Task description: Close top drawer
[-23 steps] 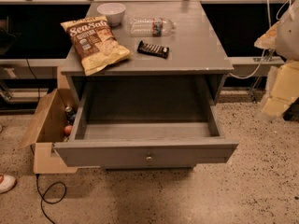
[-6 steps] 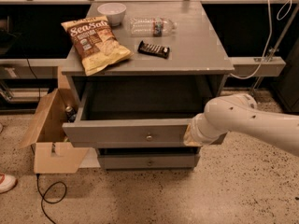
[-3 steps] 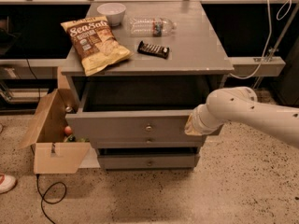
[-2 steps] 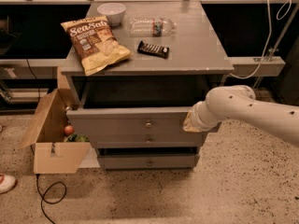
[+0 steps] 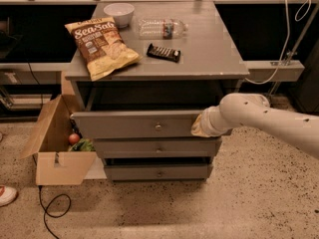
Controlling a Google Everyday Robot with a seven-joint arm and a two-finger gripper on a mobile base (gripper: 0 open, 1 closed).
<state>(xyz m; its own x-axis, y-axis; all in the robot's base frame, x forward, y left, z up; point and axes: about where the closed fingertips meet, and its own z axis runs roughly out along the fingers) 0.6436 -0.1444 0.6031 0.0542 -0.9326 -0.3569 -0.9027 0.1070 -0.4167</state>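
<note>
Top drawer: the top drawer sat under the cabinet top, most of the way in, its tall front a little nearer than the fronts below, with a dark gap showing above it
Knob: the small round knob was at the centre of the front, untouched
Gripper: the gripper was against the right end of the drawer front, well right of the knob, at the tip of the white arm that came in from the right
Grip state: could not be told; the tool end was seen only as a pale lump against the panel
Step in hand: judged to be the last part of the push, with little travel left
Lower drawers: the middle drawer and the bottom drawer looked shut
On top: chip bag, bowl, plastic bottle, chocolate bar
Left side: an open cardboard box stood on the floor just beside the cabinet
Risk, skew: a push so far right of centre could twist the drawer and bind it before it seated
Risk, slip: the contact lay close to the panel's right edge, so the gripper could slide off towards the cabinet frame
Risk, force: a hard final shove could jolt the cabinet and set the bottle rolling
</note>
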